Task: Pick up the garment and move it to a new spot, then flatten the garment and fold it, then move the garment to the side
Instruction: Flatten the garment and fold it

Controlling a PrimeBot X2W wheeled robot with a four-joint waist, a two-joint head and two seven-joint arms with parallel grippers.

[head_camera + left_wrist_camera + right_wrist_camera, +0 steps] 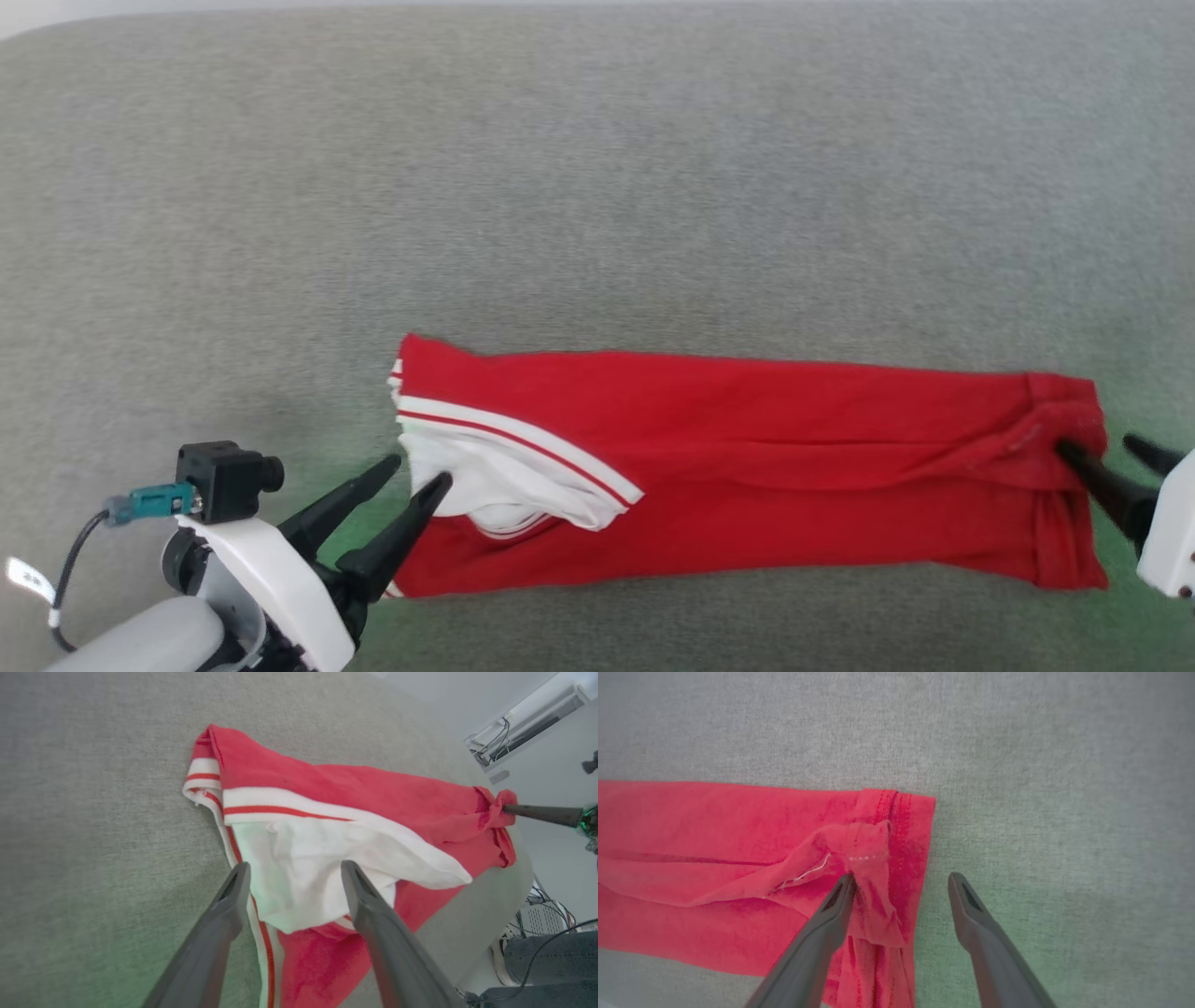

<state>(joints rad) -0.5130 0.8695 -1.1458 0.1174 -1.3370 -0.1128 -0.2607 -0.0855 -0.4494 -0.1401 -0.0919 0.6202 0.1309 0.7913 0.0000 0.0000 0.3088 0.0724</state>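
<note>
Garment [747,467]: long strip lying left-right between both arms
Left gripper [422,468]: fingers spread, at sleeve [495,476] end
Right gripper [1093,442]: fingers spread, touching hem [1064,411]

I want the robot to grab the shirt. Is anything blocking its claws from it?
Nothing visible is in the way. The left gripper stands open right at the white-sleeve end of the garment, and the right gripper stands open at its other end, one finger against the red hem.
</note>
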